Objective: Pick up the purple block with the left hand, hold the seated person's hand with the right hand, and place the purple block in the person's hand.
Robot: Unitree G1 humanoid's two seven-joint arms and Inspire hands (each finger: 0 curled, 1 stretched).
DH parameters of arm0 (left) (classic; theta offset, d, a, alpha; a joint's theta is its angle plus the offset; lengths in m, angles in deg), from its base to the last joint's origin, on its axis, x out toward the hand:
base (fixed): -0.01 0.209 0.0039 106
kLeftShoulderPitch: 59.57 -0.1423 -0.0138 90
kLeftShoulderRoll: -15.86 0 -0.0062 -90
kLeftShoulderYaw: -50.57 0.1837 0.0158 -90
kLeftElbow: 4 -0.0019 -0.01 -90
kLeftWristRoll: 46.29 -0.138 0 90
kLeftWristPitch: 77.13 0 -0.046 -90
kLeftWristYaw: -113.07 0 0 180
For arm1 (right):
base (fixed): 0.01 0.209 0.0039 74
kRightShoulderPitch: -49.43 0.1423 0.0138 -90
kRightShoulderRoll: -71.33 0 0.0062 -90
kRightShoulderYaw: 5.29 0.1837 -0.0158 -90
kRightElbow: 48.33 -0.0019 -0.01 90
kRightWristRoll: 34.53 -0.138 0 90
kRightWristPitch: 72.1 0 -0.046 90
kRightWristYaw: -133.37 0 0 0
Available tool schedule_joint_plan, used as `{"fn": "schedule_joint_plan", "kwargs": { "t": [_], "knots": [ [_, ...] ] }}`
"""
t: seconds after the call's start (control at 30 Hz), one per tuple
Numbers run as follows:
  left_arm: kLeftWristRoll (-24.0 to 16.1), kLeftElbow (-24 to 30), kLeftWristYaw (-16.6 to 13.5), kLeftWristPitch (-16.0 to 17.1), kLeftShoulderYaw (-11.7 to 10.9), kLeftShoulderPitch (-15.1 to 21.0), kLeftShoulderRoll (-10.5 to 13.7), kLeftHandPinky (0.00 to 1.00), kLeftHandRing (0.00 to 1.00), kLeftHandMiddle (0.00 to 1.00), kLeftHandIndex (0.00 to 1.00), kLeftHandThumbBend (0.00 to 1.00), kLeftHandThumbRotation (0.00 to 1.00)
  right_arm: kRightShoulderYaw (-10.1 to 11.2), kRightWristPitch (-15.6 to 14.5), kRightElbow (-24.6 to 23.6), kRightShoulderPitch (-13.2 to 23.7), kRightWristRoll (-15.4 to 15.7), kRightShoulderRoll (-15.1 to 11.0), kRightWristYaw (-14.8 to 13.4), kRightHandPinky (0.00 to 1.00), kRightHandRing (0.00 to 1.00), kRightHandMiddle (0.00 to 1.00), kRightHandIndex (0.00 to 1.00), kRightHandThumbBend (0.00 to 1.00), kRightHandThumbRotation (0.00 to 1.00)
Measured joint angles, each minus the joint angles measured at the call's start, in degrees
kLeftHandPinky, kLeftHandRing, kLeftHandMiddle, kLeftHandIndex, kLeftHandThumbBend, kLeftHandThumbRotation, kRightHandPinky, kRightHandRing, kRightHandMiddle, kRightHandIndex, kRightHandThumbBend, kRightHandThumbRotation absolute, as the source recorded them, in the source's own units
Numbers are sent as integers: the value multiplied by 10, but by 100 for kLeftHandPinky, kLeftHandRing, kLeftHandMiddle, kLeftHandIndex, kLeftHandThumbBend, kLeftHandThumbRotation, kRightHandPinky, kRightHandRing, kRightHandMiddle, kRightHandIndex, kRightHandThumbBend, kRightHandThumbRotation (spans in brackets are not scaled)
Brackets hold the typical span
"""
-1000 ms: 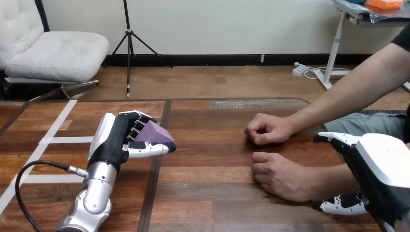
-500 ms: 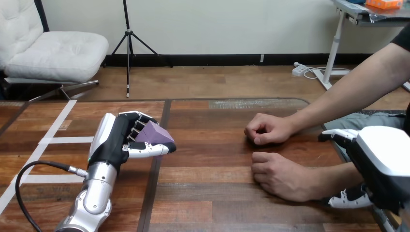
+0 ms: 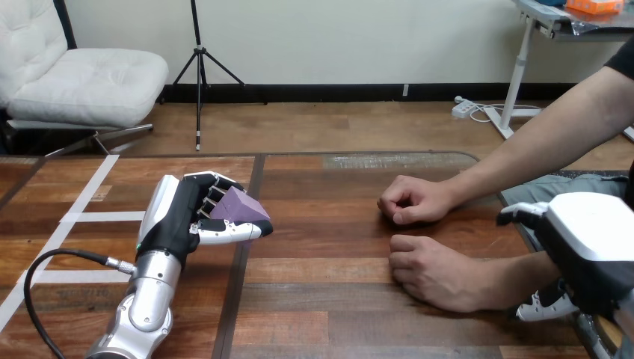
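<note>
One purple block [image 3: 241, 205] sits in the robot's left hand [image 3: 176, 218], above the left half of the wooden desk [image 3: 329, 299]. The left hand grips it: the fingers curl over the block's far side and the thumb lies along its near edge. The silver left forearm rises from the bottom edge of the view up to that hand.

Two hands of the seated person rest on the desk's right half, both loosely fisted and well apart from the block. The person's farther hand [image 3: 413, 199] lies palm-down, its arm running off to the upper right. The person's nearer hand [image 3: 432, 272] lies just in front of it, its forearm running right toward the desk's edge.

The robot's right hand [image 3: 592, 250] is at the right edge, beside the nearer forearm. It is unclenched: its fingers [image 3: 517, 213] reach out above the forearm and its thumb [image 3: 540, 307] shows below it, neither closed round the arm.
</note>
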Motion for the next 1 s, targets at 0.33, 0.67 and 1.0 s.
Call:
{"fn": "schedule_joint_plan", "kwargs": {
  "t": [0.33, 0.67, 1.0],
  "knots": [
    [0, 0, 0, 6, 0, 0, 0, 34, 40, 45, 49, 75, 12, -29, 1, 43, 30, 21, -23, 9, 78, 79, 79, 77, 90, 0],
    [-1, 0, 0, 11, 0, 0, 0, 34, 40, 45, 49, 75, 12, -54, 2, 83, 61, 29, -42, 24, 78, 78, 78, 76, 89, 0],
    [0, 0, 0, 12, 0, -1, 0, 34, 40, 45, 49, 75, 12, -71, 2, 119, 89, 29, -45, 27, 76, 77, 77, 75, 89, 0]
  ]
}}
